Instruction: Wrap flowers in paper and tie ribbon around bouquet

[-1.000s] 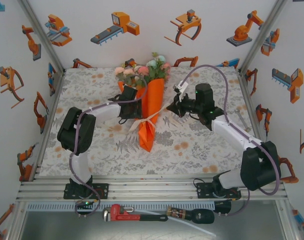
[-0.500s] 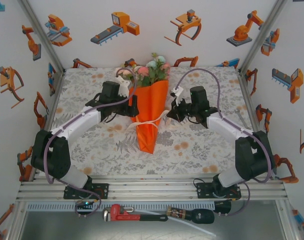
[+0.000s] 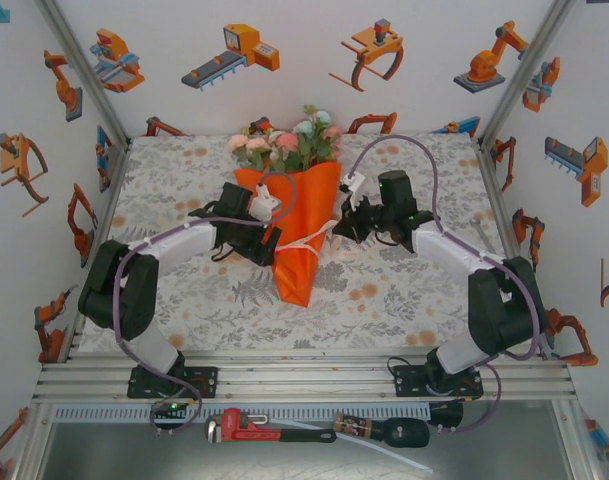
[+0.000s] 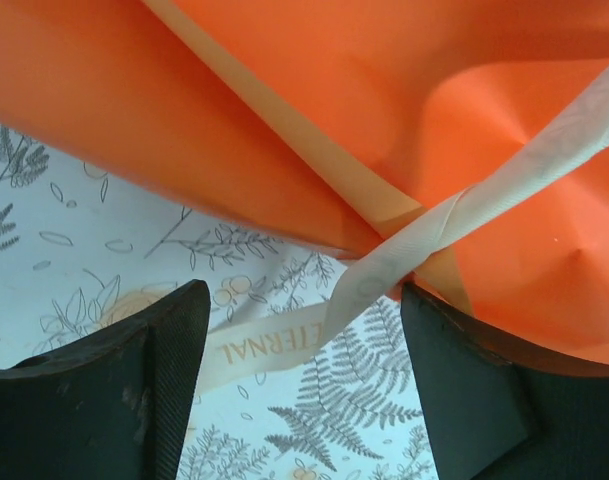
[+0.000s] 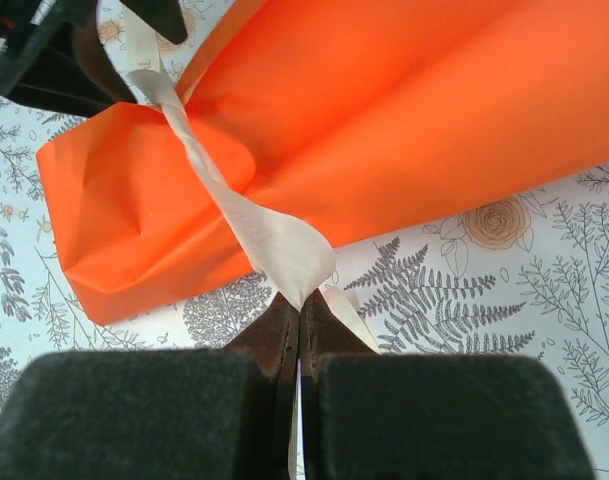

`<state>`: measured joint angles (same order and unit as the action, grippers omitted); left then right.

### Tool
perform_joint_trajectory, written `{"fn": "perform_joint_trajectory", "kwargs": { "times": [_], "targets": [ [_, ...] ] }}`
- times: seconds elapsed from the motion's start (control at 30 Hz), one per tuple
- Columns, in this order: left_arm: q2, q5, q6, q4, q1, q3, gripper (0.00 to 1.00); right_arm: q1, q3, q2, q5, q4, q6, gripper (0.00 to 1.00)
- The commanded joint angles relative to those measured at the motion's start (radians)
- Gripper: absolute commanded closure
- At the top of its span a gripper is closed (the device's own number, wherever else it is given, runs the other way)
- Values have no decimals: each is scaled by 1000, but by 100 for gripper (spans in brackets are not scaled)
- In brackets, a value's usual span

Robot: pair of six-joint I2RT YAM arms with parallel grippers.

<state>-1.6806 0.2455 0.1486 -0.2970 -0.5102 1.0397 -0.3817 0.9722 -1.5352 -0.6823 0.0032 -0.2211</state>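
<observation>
The bouquet (image 3: 306,225) lies in the middle of the table, an orange paper (image 5: 404,120) cone with its tip toward me. The flowers (image 3: 284,146) stick out of its far end. The cream ribbon (image 3: 306,240) crosses the cone's narrow part. My left gripper (image 3: 268,240) stands open at the cone's left edge. In the left wrist view a printed stretch of ribbon (image 4: 274,345) lies loose on the table between the fingers (image 4: 154,385), touching neither. My right gripper (image 5: 300,312), right of the cone, is shut on the ribbon (image 5: 274,240), which runs taut over the paper.
Patterned walls close the table (image 3: 404,290) on the left, back and right. On the lower shelf in front of the arm bases lie a red pipe wrench (image 3: 254,428) and a dark-handled tool (image 3: 384,432). Bare tablecloth stretches in front of the cone's tip.
My left arm reached toward the flowers half a second ago and has drawn back to the cone's narrow part. The cone has turned slightly. My right gripper has stayed shut on the ribbon.
</observation>
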Motion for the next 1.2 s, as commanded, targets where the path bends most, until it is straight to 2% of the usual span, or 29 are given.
{"fn": "perform_joint_trajectory", "kwargs": {
  "times": [0.0,0.07,0.1,0.27,0.33,0.43,0.57,0.73,0.9,1.07,1.17],
  "targets": [
    [-31,-30,21,-36,-4,52,58,2,31,-1,-12,-12,-12,100],
    [-33,-43,10,-51,0,57,95,4,21,8,19,-8,10,100],
    [-28,-50,1,-58,5,54,100,9,15,12,32,-4,28,100],
    [69,-122,-155,-42,49,-28,100,91,-50,29,160,115,332,100],
    [112,-176,-230,-30,67,-72,100,138,-75,22,172,151,448,100],
    [148,-218,-331,-34,123,-109,100,190,-91,2,243,142,570,100],
    [170,-221,-464,-48,250,-132,100,277,-86,-42,372,51,737,100],
    [196,-214,-605,-62,397,-182,100,408,-86,-76,381,-57,848,100],
    [238,-221,-709,-67,503,-242,100,511,-149,-14,539,-92,917,100],
    [252,-225,-765,-75,580,-275,100,621,-203,56,644,-82,971,100],
    [257,-198,-771,-63,584,-276,100,641,-198,73,620,-62,955,100]
  ]
}}
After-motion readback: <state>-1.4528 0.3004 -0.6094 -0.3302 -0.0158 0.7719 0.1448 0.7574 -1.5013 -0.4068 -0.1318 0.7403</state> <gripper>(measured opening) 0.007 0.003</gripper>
